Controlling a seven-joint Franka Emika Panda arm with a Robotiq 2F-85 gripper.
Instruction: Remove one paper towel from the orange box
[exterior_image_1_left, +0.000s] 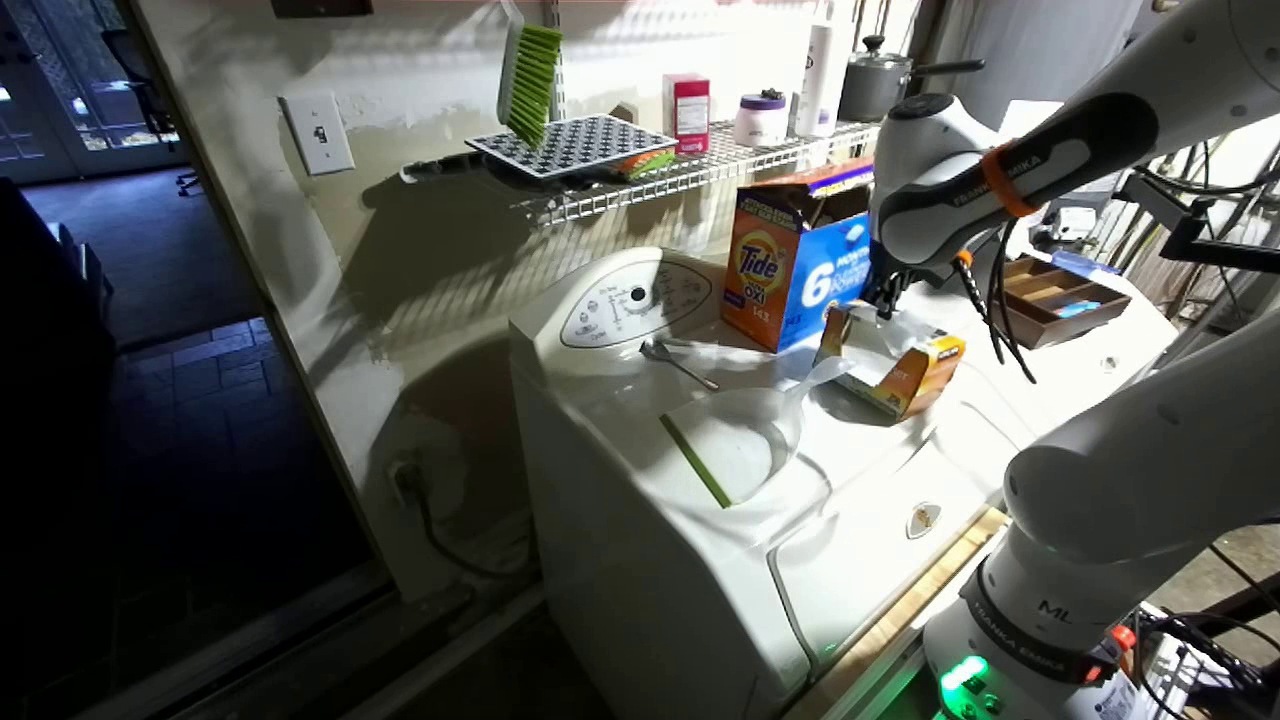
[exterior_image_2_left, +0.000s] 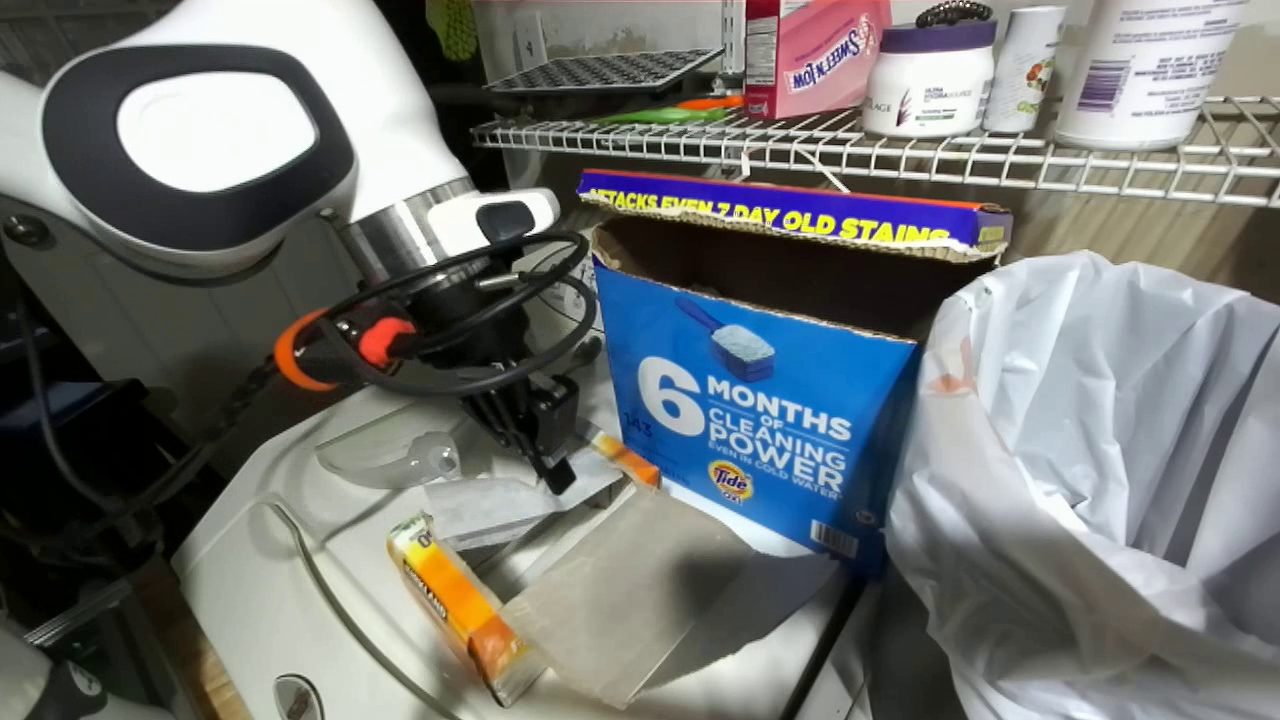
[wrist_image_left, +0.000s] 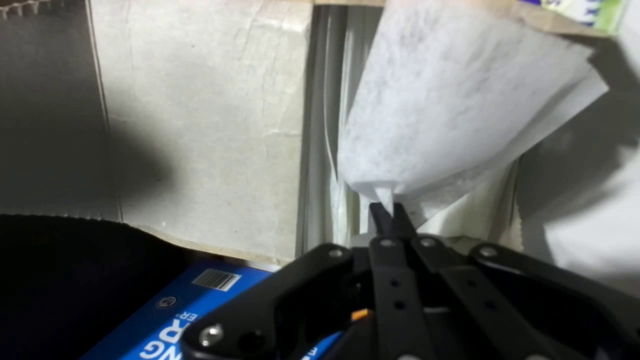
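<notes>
The step in hand is drawing the sheet out: the gripper (wrist_image_left: 389, 214) reaches over the low orange box (exterior_image_2_left: 462, 605), and its jaws are clenched on a small pinched peak of a white paper towel (wrist_image_left: 450, 105). From that peak the paper towel fans out over the opening, one corner seeming to reach past the box's side, while pale folded layers (wrist_image_left: 332, 125) (more of the same, I take it) lie alongside it inside. Whether the held piece is wholly free of the box or caught lower down, I cannot tell.

The orange box sits on the white appliance (exterior_image_1_left: 620, 480), its wide cardboard flap (exterior_image_2_left: 640, 590) folded outward, just beside the tall Tide carton (exterior_image_2_left: 760, 400).

The grasp looks made, then, and the removal not yet done. The next move calls for a slow lift straight up, with the pinch kept tight, until the whole paper towel clears the walls. The hold takes in only a little material, so a jerk could lose it or bring a second piece along; the box, probably light, might also rise with the pull, and any sideways swing should lead away from the carton
</notes>
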